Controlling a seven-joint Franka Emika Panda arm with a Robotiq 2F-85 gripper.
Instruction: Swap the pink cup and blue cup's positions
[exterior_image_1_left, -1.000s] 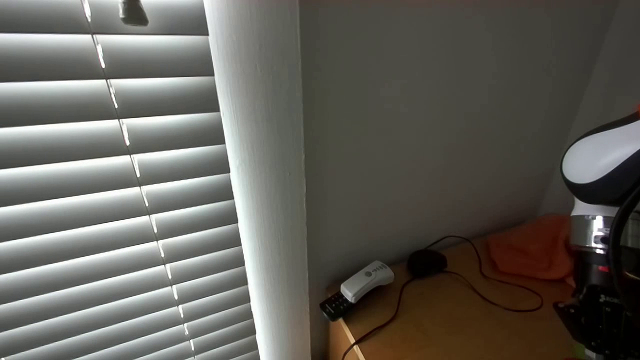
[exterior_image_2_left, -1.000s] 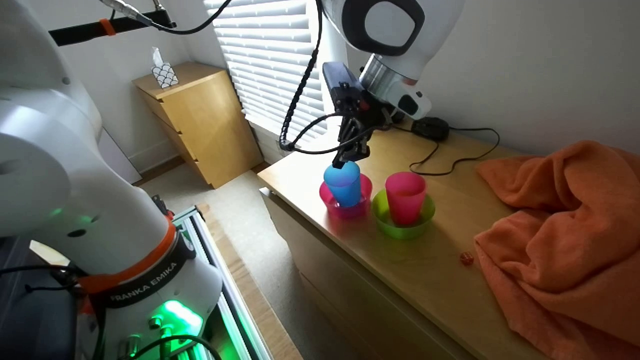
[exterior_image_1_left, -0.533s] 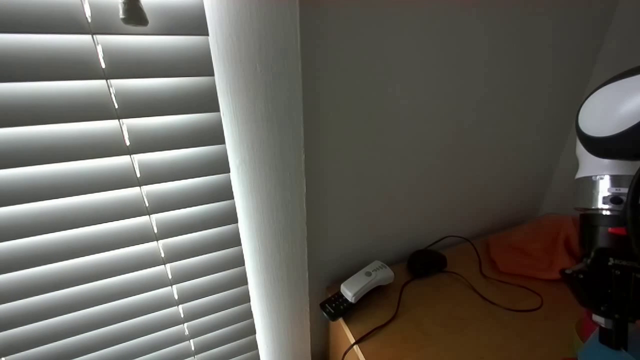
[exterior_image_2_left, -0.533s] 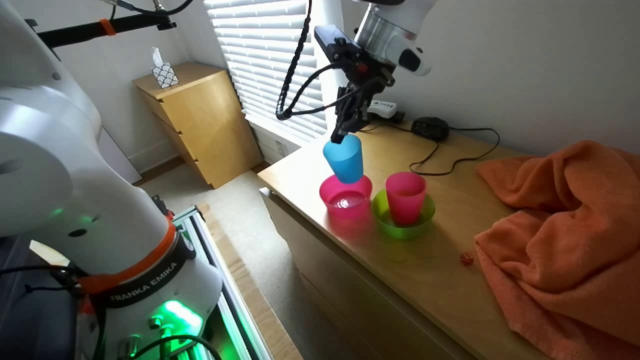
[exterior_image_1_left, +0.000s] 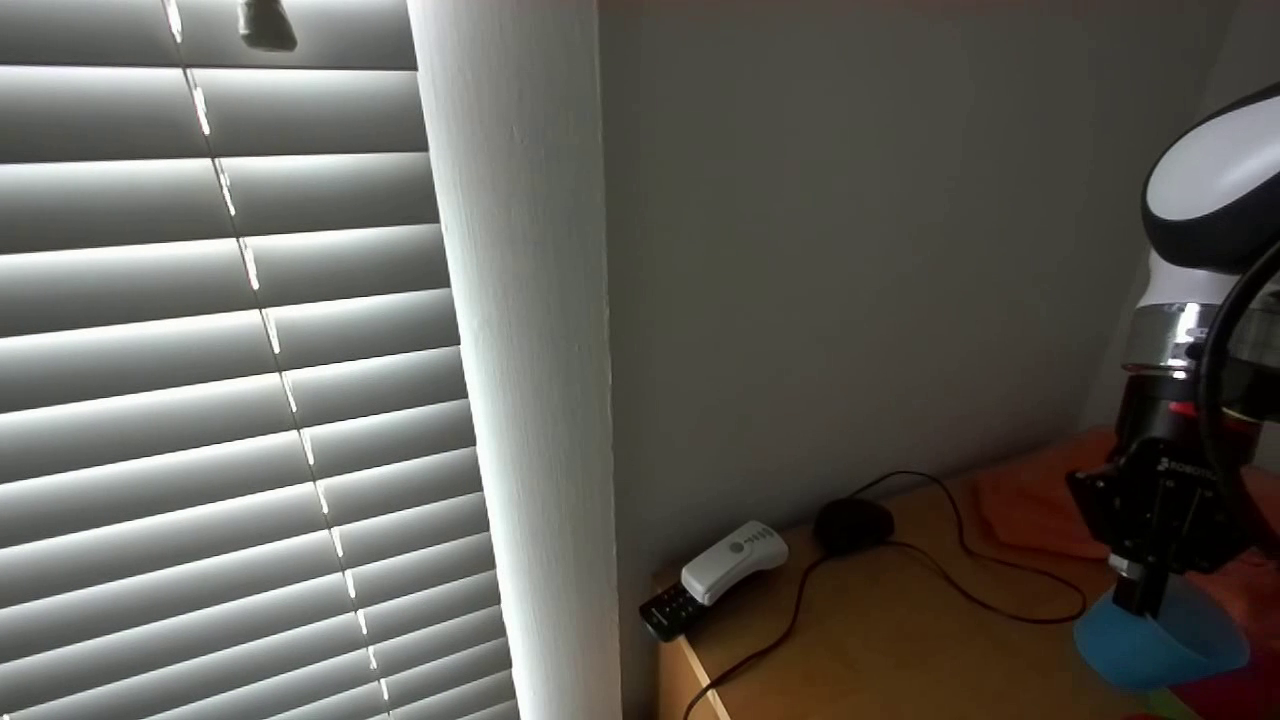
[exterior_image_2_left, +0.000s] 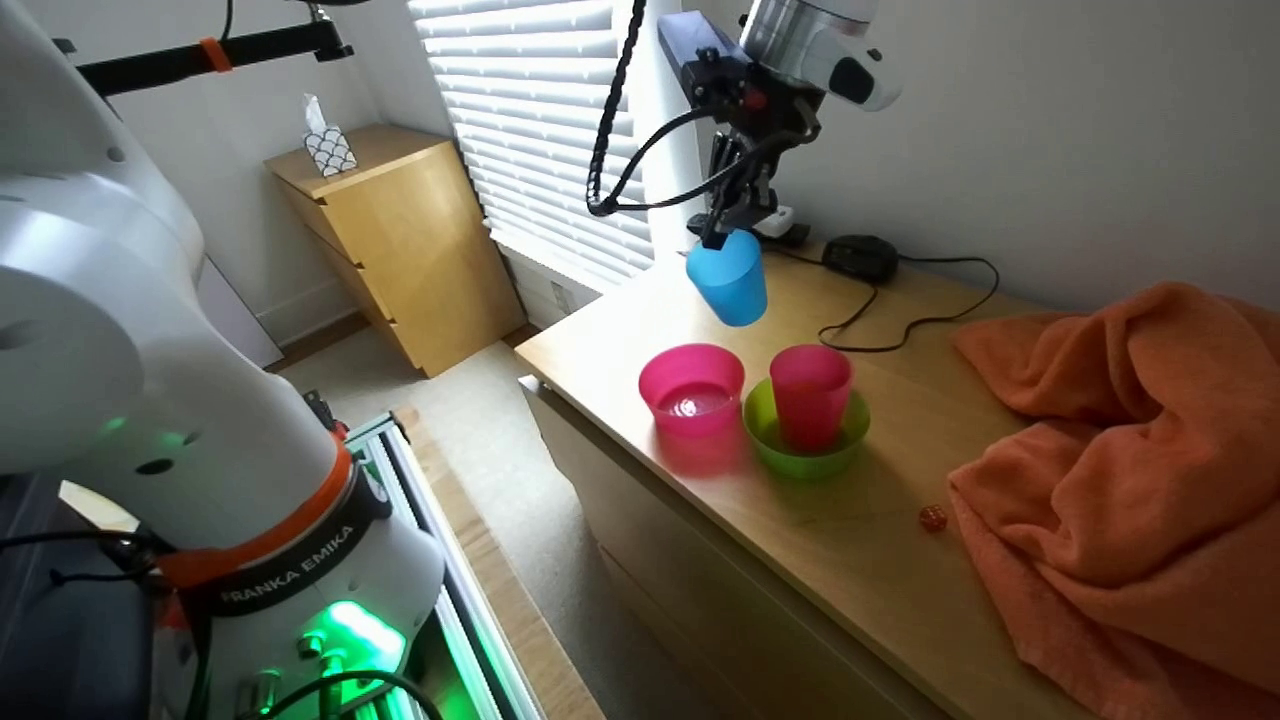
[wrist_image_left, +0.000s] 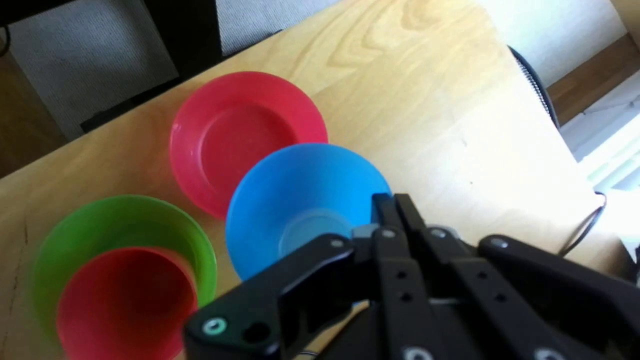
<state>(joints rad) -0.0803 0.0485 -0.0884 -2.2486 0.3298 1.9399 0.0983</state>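
Your claw (wrist_image_left: 392, 200), closed on the rim of the blue cup (exterior_image_2_left: 735, 290), which hangs tilted, clear of the wooden top (exterior_image_2_left: 860, 570); lower than the claw, a pink bowl (exterior_image_2_left: 665, 412); next to that, a green bowl (exterior_image_2_left: 795, 467) with the pink cup (exterior_image_2_left: 810, 400) inside; wallward of your claw, a corded black device (exterior_image_2_left: 862, 257); well apart from it, an orange cloth (exterior_image_2_left: 1150, 490); farther out, window blinds (exterior_image_2_left: 540, 130) and a separate dresser (exterior_image_2_left: 430, 270) bearing a tissue box (exterior_image_2_left: 330, 152).
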